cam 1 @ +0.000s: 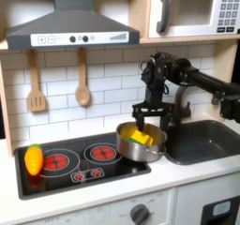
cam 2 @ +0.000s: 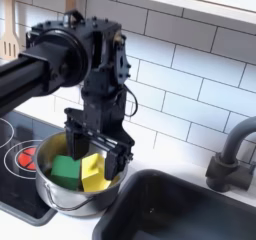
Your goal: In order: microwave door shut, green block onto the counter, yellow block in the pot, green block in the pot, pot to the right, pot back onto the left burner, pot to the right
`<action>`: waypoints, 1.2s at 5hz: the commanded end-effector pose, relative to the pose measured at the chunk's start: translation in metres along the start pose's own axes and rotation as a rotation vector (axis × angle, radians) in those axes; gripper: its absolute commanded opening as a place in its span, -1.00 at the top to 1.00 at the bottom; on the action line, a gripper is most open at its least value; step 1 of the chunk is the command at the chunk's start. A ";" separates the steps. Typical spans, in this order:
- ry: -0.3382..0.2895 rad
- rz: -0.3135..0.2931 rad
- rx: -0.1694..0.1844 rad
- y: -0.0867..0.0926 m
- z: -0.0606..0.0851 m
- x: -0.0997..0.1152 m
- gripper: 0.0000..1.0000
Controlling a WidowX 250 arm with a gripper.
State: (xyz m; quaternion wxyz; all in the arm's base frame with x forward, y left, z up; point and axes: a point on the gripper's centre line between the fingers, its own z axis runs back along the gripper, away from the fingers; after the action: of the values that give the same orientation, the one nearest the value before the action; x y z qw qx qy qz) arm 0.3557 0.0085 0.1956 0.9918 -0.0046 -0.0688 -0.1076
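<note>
steel pot (cam 2: 60, 194) holding green block (cam 2: 65, 168) and yellow block (cam 2: 92, 174), claw (cam 2: 88, 154) open, empty, just above

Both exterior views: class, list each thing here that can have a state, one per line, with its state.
Microwave door: shut.
Pot: upright, no lid, holding both blocks, on the cooktop's edge by the sink.
Green block: inside the pot.
Yellow block: inside the pot, beside the green one.
Tool: open, fingers low over the pot, gripping nothing.
</note>
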 end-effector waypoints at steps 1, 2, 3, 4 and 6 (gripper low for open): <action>0.010 0.057 0.019 0.017 -0.001 -0.006 -1.00; 0.006 0.072 0.027 0.026 -0.004 -0.006 -1.00; 0.000 0.077 0.024 0.031 -0.006 -0.007 -1.00; -0.001 0.071 0.029 0.035 -0.011 -0.008 -1.00; -0.013 0.064 0.039 0.043 -0.011 -0.008 -1.00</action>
State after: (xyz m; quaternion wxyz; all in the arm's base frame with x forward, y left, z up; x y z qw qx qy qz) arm 0.3579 0.0500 0.1827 0.9944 0.0103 -0.0739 -0.0749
